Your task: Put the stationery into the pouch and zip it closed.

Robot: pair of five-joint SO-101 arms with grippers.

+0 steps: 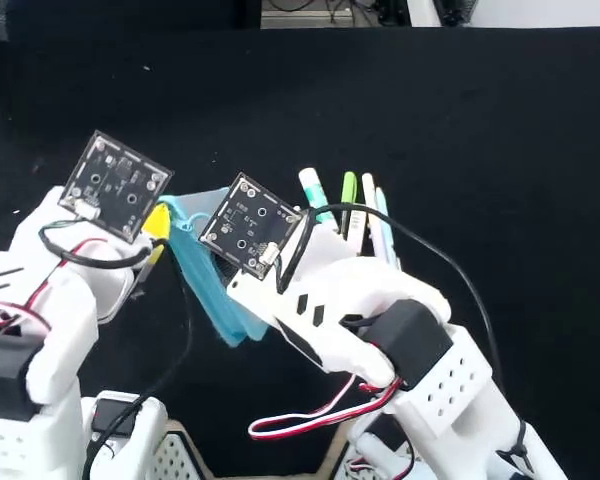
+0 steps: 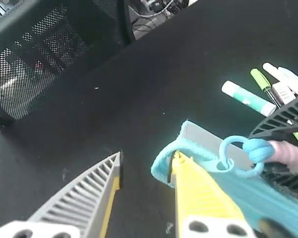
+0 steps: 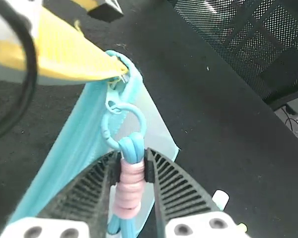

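Opening the pouch (image 1: 215, 290) is judged to be the step in hand: the pens (image 1: 348, 195) lie on the table (image 1: 460, 110) just beyond it, none yet inside. The pull (image 3: 128, 191) is clenched between the black jaws of the right gripper (image 3: 131, 156), just behind the ring (image 3: 123, 121) that links it to the slider (image 3: 117, 82). The left gripper (image 2: 146, 158) is partly open. Its yellow finger (image 2: 193, 188) touches the pouch's corner at the slider end, while the grey finger (image 2: 89, 193) stands apart over bare table. For a clean run, the corner should first be pinched by the left jaws so that the pouch is anchored. The pull is then best drawn low along the pouch's long edge, lest the fabric be lifted or bunched. Both arms are bent down over the pouch, side by side, wrists close together.
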